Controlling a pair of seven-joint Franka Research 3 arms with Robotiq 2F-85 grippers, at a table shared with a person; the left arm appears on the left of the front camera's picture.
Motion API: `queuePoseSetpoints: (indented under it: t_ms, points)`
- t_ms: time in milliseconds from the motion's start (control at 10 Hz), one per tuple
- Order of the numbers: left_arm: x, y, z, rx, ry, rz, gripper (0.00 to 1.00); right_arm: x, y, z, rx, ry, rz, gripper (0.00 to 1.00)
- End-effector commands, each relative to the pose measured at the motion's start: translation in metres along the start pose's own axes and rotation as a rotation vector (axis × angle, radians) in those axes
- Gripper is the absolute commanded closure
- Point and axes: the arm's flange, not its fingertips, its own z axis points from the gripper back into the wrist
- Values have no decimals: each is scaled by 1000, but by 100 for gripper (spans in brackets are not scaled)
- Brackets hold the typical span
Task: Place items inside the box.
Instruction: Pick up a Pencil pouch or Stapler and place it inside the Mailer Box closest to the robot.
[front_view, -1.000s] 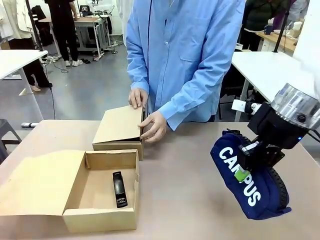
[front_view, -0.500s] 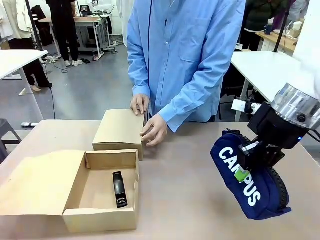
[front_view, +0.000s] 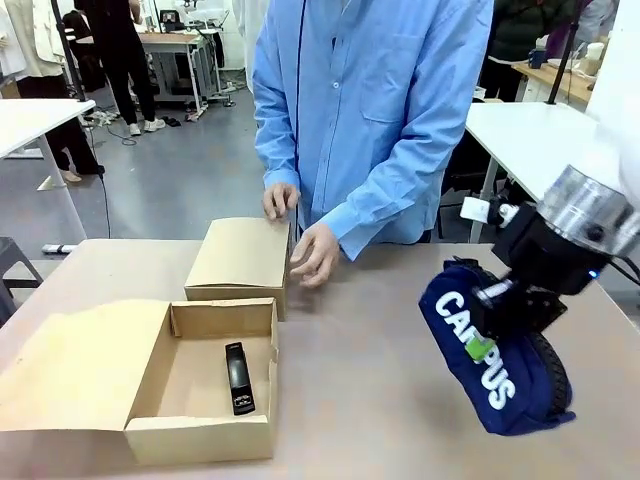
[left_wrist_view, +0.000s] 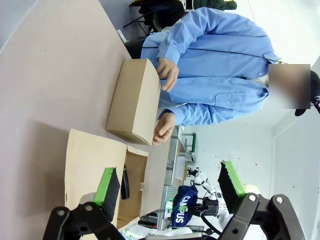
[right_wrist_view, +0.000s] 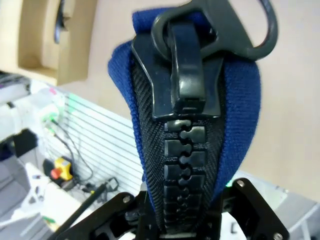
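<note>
The shallow brown box (front_view: 200, 438) lies open at the table's front left, its wide flap (front_view: 70, 370) folded out to the left. A black stapler (front_view: 238, 378) lies on the box floor. At the right, my right gripper (front_view: 484, 347) is shut on the navy "CAMPUS" pencil case (front_view: 495, 385), holding it tilted just above the table. The right wrist view looks along the case's black zip (right_wrist_view: 187, 130), which sits between the fingers. My left gripper (left_wrist_view: 170, 185) is open and empty, with the box (left_wrist_view: 92, 165) and stapler (left_wrist_view: 125, 182) below it.
A narrower closed cardboard box (front_view: 240, 255) stands behind the open one. The person in a blue shirt keeps one hand (front_view: 315, 252) at its right end and the other hand (front_view: 280, 200) at its far edge. Bare tabletop lies between the boxes and the pencil case.
The person's hands pressed the narrower box's lid down flat. My right gripper, with the pencil case, moved slightly lower.
</note>
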Motion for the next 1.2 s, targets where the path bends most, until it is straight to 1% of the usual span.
queuePoseSetpoints:
  t_ms: [0,500,600,700,800,900,1000,1100]
  points:
    - [-1,0,0,-22,-6,-19,0,27,36,16,-29,4,-108,94]
    - [-1,0,0,-22,-6,-19,0,27,36,16,-29,4,-108,94]
    - [-1,0,0,-22,-6,-19,0,28,36,15,-48,-2,-97,94]
    - [-1,0,0,-22,-6,-19,0,40,74,15,-132,-14,-163,94]
    - [-1,0,0,-22,-6,-19,0,53,122,13,-143,-57,-176,94]
    - [-1,0,0,-22,-6,-19,0,64,168,4,-213,-74,-220,94]
    - [-1,0,0,-22,-6,-19,0,71,208,-9,-244,-50,-214,94]
    - [-1,0,0,-22,-6,-19,0,75,239,-22,-237,-33,-193,94]
